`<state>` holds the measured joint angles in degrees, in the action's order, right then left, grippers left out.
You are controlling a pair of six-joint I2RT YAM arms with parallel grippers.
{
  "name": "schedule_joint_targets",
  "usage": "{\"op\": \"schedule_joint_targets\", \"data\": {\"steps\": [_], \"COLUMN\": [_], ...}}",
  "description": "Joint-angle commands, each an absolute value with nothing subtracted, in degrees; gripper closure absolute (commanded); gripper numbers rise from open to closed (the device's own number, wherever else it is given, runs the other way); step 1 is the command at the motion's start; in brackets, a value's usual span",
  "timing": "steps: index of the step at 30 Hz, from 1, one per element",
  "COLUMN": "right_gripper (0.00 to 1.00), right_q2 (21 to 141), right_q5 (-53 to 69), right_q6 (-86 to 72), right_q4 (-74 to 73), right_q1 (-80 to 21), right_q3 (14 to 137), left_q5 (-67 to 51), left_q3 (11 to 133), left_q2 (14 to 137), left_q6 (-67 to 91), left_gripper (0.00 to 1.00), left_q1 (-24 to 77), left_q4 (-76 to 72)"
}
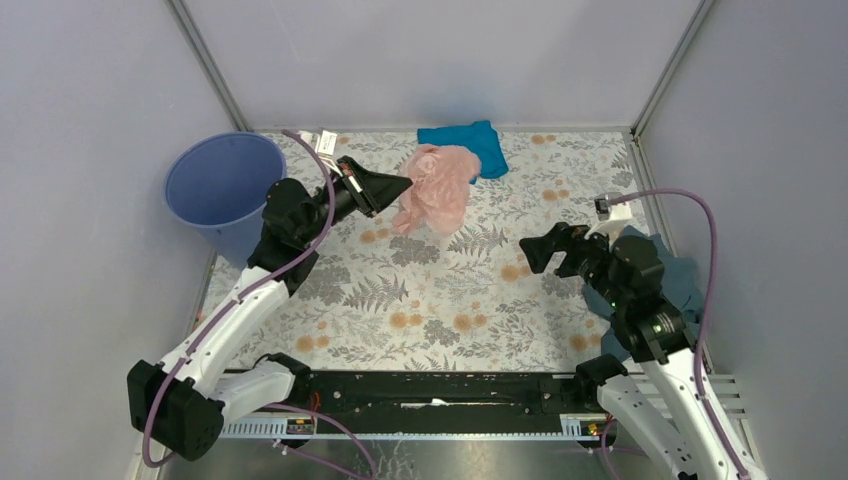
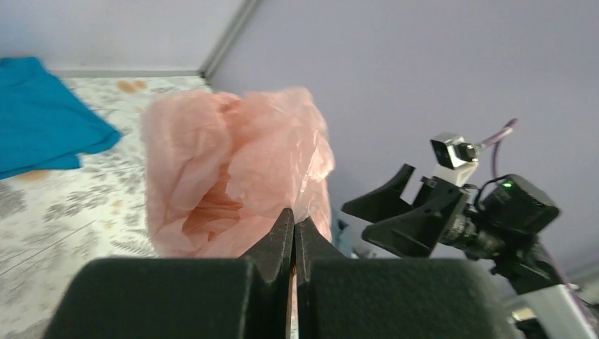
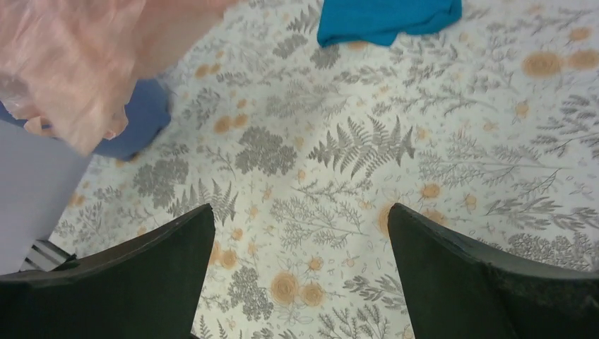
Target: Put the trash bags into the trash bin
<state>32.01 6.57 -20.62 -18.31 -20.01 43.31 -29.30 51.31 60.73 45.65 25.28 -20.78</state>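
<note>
The pale-pink trash bag hangs crumpled above the floral table, at the back middle. My left gripper is shut on its edge and holds it up; in the left wrist view the bag bulges just past the closed fingertips. The lavender-blue trash bin stands at the back left, behind my left arm. My right gripper is open and empty over the table's right middle. In the right wrist view the bag shows at top left, with part of the bin behind it.
A bright blue folded cloth lies by the back wall, just right of the bag; it also shows in the left wrist view and the right wrist view. A grey-blue cloth lies under my right arm at the right edge.
</note>
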Motion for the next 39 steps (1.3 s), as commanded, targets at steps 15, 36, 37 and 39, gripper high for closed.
{"op": "schedule_joint_targets", "data": {"steps": [15, 36, 37, 39], "right_gripper": [0.02, 1.0, 1.0, 0.97], "right_q2": [62.77, 62.13, 60.67, 58.09], "right_q5": [25.95, 18.1, 16.03, 13.05], "right_q6": [-43.07, -27.39, -25.54, -22.02], "right_q4": [14.28, -3.59, -6.51, -10.23], "right_q1": [-29.64, -18.18, -17.96, -17.91], "right_q3": [43.28, 35.96, 36.4, 37.24], "left_q5": [-29.29, -38.93, -40.04, -41.98], "left_q3": [52.71, 49.74, 49.36, 48.74], "left_q2": [66.52, 66.49, 67.2, 68.43], "left_q6": [41.57, 50.96, 52.53, 54.94], "left_gripper": [1.0, 1.0, 1.0, 1.0], "left_q1": [25.22, 20.13, 19.67, 19.03], "left_q4": [-13.4, -25.39, -27.28, -30.49]}}
